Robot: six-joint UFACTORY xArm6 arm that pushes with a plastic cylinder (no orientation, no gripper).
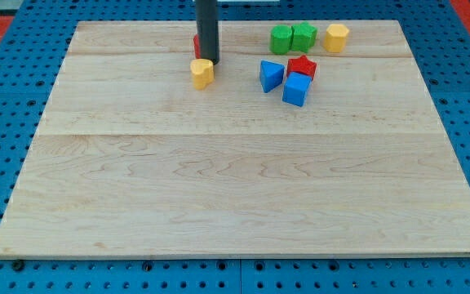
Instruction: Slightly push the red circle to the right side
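The red circle [197, 46] is mostly hidden behind my rod near the view's top, only its left edge showing. My tip [208, 61] stands just in front of it and just behind a yellow block [202, 73]. I cannot tell whether the tip touches the red circle.
A wooden board [235, 188] lies on a blue pegboard. To the right are a blue triangle-like block [271, 75], a red star block [302, 67], a blue cube [296, 89], two green blocks [281, 38] [304, 36] and a yellow hexagon [337, 37].
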